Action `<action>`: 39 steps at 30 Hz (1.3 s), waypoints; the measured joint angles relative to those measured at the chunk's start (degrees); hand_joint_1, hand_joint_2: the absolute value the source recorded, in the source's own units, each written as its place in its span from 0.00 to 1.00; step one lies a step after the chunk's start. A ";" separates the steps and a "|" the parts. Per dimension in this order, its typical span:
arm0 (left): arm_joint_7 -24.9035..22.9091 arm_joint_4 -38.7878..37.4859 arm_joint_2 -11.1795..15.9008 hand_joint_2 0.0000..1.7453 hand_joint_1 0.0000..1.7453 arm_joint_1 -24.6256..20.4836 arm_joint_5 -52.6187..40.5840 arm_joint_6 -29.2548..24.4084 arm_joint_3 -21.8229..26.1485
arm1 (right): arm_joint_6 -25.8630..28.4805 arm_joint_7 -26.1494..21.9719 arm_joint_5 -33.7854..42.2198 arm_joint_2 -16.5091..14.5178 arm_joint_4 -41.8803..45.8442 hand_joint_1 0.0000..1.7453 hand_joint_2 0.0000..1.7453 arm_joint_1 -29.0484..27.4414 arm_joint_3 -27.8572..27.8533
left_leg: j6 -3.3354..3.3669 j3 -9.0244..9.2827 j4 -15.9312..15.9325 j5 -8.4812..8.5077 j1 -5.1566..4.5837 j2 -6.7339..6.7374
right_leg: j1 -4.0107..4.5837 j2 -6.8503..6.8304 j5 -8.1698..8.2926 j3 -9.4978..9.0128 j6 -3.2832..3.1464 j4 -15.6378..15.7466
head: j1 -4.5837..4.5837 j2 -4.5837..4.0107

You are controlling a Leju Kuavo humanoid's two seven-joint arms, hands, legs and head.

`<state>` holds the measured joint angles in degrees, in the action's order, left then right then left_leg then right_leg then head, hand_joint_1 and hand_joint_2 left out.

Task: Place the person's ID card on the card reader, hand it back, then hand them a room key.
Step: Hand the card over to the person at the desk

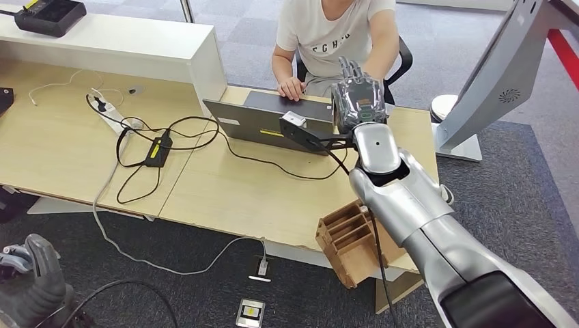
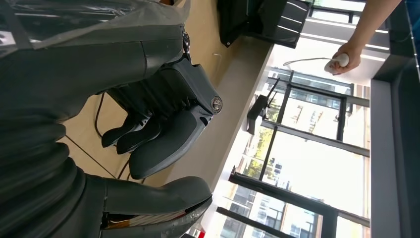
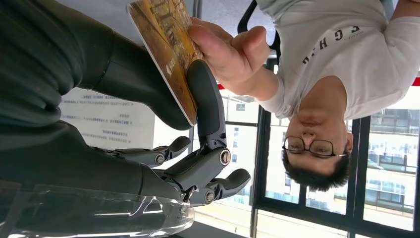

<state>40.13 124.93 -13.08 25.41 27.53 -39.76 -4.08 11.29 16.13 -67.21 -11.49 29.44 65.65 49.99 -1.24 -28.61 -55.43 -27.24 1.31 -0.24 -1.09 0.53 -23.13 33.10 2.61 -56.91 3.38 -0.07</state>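
We have the right robot hand (image 1: 356, 97) raised over the far edge of the table (image 1: 259, 198), extended toward the seated person (image 1: 334, 31) so that the card changes hands in the gap above the laptop (image 1: 273, 123).

In the right wrist view, the card (image 3: 166, 49), a yellow-brown printed piece, sits between the thick thumb and one dark finger (image 3: 208, 104) of the right robot hand (image 3: 193, 144). The remaining fingers lie spread and slightly curled apart from it. The person's hand (image 3: 230, 54) grips the same card at its opposite edge, thumb on the printed face. Both parties therefore touch the card at once. We judge this a handover in progress. Whether the card is the ID or the room key, we cannot tell from the print.

The pinch holds the card on edge, leaving most of its face free for the person's fingers to take.

The left robot hand (image 2: 158, 129) is held up in front of the table, above the height of its top, seen at the lower left corner of the head view. Its fingers lie close together, curled inward, and nothing is held in them.

On the near edge of the table stands a wooden slotted box (image 1: 348, 239). What its compartments hold is not visible. A power strip (image 1: 113, 116) and a black adapter (image 1: 158, 150) lie with their cables at the left part of the table.

We cannot identify the card reader with certainty.
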 joint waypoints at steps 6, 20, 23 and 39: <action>0.00 0.43 -0.44 1.00 1.00 1.22 -0.26 0.00 0.45 | -0.95 1.58 -1.95 0.03 -1.60 1.00 1.00 0.02 0.14 | 0.00 0.00 0.00 0.00 0.00 0.00 | 0.00 0.00 0.00 0.00 0.00 0.00 | -0.01 0.00; 0.00 0.48 -2.87 1.00 1.00 4.27 -1.72 0.00 1.37 | 0.45 3.22 -6.62 -0.26 -3.93 0.00 1.00 0.34 0.98 | 0.00 0.00 0.00 0.00 0.00 0.00 | 0.00 0.00 0.00 0.00 0.00 0.00 | -0.01 0.00; 0.00 0.48 -2.94 1.00 1.00 4.38 -1.31 0.00 1.37 | 1.58 3.28 -7.20 -0.31 -3.87 0.00 1.00 1.39 1.11 | -0.01 0.01 -0.01 0.01 0.00 0.00 | 0.00 0.00 0.01 0.00 0.00 0.00 | 0.00 0.00; 0.00 2.56 -2.43 1.00 1.00 2.21 -2.24 0.00 1.38 | -6.82 1.17 -8.36 8.33 29.18 0.00 1.00 4.58 -4.40 | -0.01 0.10 -0.04 0.01 -0.03 0.00 | -0.01 0.00 0.01 -0.02 -0.01 0.03 | -0.01 0.00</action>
<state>40.13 127.49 -15.51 27.62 25.29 -39.76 -2.70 4.47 17.30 -75.56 -3.16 58.61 70.23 45.59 -1.25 -28.51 -55.47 -27.23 1.27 -0.24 -1.10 0.53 -23.12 33.09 2.61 -56.87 3.37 -0.07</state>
